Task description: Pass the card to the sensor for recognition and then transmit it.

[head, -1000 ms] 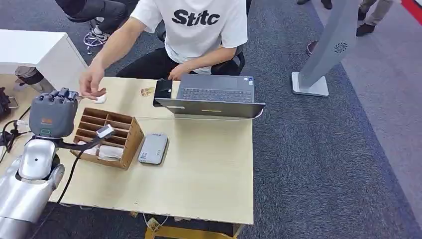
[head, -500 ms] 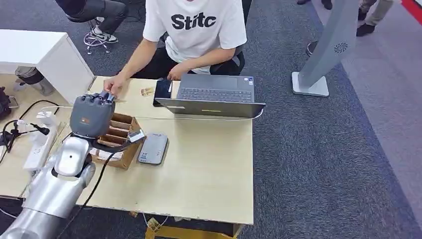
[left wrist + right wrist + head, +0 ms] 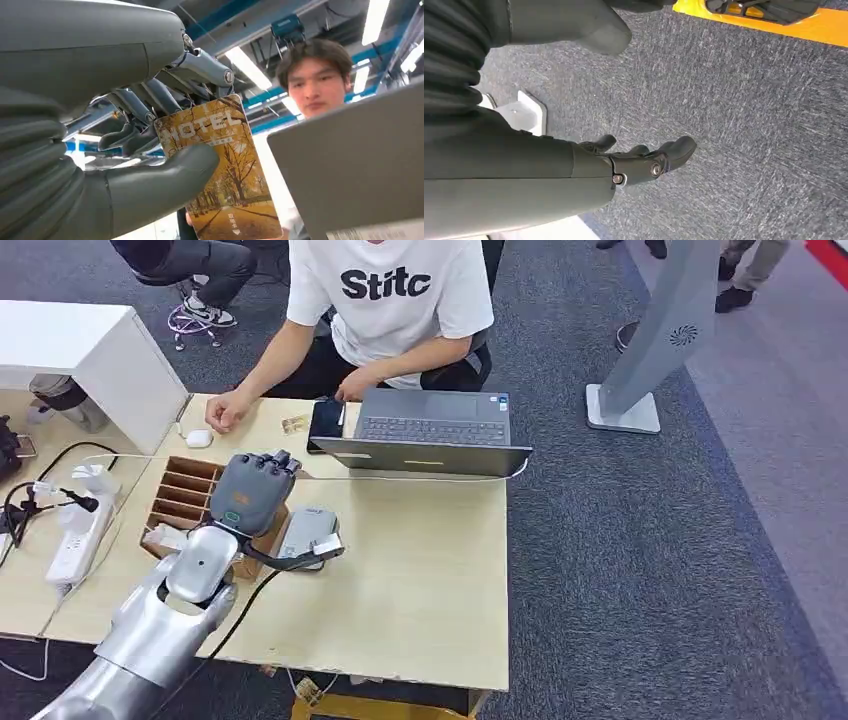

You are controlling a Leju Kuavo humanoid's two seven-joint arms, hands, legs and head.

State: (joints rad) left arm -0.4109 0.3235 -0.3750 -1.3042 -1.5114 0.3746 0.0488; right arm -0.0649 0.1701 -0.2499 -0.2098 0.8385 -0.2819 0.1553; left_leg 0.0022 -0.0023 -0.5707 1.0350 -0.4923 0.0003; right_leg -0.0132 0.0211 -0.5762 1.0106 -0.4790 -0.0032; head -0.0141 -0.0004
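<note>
Gripping the hotel key card (image 3: 220, 172) between thumb and fingers, the left robot hand (image 3: 252, 494) hangs over the near part of the table (image 3: 420, 580), and the card's free end pokes out above the grey card reader (image 3: 308, 537) lying flat there. In the left wrist view the card shows an autumn avenue and the word "HOTEL" — held firmly, as far as one can judge. The right robot hand (image 3: 634, 160) hangs low over the carpet, holding nothing, fingers loosely curled and apart.

Just beside the reader stands the wooden slotted organizer (image 3: 190, 495), partly behind the hand. Farther back sit an open laptop (image 3: 430, 435), a black phone (image 3: 326, 420) and a small white earbuds case, with a seated person (image 3: 390, 310) at the far edge, one hand resting on the table.

By my reading, picking up is done and presenting the card to the sensor is underway; whether it has registered cannot be told. Handing the card on — presumably to the person — remains.
</note>
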